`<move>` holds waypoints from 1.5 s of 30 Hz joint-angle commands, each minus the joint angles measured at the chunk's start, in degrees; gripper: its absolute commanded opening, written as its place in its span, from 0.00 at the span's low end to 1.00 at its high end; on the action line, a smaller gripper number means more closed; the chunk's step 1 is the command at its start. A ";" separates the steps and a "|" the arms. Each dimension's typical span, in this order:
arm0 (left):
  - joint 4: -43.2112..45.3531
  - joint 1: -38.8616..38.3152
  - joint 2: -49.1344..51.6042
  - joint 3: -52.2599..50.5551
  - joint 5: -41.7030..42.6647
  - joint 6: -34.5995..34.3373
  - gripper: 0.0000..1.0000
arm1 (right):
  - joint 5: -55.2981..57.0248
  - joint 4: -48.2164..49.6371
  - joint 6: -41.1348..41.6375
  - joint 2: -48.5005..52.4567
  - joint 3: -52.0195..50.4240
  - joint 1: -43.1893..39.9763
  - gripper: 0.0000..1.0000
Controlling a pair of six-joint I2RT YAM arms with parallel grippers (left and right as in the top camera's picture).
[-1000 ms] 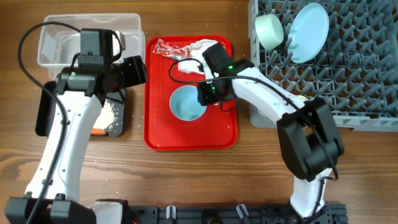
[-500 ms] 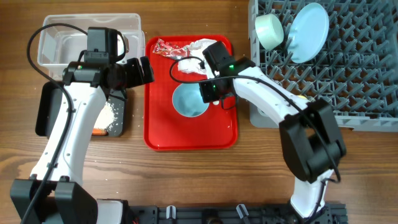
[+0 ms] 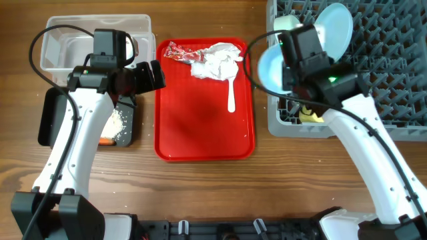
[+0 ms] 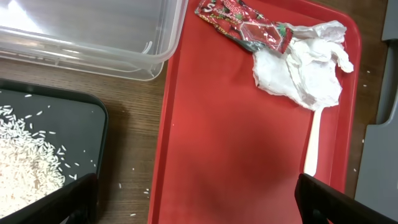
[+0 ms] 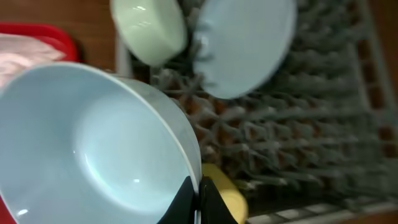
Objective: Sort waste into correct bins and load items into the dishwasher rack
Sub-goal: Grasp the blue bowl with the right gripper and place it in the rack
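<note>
My right gripper (image 5: 198,186) is shut on the rim of a pale blue bowl (image 3: 270,69) and holds it tilted over the left edge of the grey dishwasher rack (image 3: 380,73). The bowl fills the left of the right wrist view (image 5: 93,143). In the rack stand the large plate (image 3: 331,33), the other bowl (image 5: 149,28) and the yellow cup (image 3: 308,115). My left gripper (image 4: 199,199) is open above the red tray (image 3: 200,127). On the tray lie the wrapper (image 3: 179,51), the crumpled tissue (image 3: 217,60) and the white spoon (image 3: 231,93).
The clear tub (image 3: 67,40) stands at the back left. The black tray (image 3: 50,113) in front of it holds loose rice (image 3: 119,123) and a bit of orange carrot (image 3: 105,141). Rice grains lie scattered on the wood beside it.
My right gripper has lifted the pale blue bowl off the red tray and carried it right to the rack's left edge. My left arm has barely moved.
</note>
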 commanded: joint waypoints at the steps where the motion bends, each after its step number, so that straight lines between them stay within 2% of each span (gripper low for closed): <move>1: 0.20 0.20 0.59 0.24 0.72 -0.11 1.00 | 13.05 -2.01 3.17 -1.11 -0.15 -1.09 0.04; 4: 0.48 0.20 0.59 0.24 0.72 -0.11 1.00 | 17.92 -1.20 3.10 -0.96 -0.20 -2.14 0.04; 7: 0.79 0.20 0.59 0.24 0.70 -0.11 1.00 | 27.45 0.07 2.47 0.20 -0.20 -2.14 0.04; 11: 0.81 0.20 0.59 0.24 0.70 -0.11 1.00 | 30.23 0.13 -6.12 3.45 -0.20 -2.14 0.04; 21: 2.56 0.20 0.59 0.24 0.70 -0.11 1.00 | 32.33 1.25 -8.02 12.17 -0.20 -2.43 0.04; 32: 2.60 0.20 0.59 0.24 0.70 -0.09 1.00 | 38.25 13.92 -21.40 22.08 -0.20 -2.40 0.04; 36: 2.73 0.20 0.59 0.24 0.70 -0.09 1.00 | 36.92 15.15 -21.62 22.82 -0.20 -2.16 0.04; 40: 2.78 0.20 0.59 0.24 0.70 -0.09 1.00 | 29.92 14.99 -22.91 22.82 -1.33 -0.46 0.05; 45: 2.78 0.20 0.59 0.24 0.70 -0.09 1.00 | 25.53 14.36 -22.97 22.82 -1.33 2.62 0.13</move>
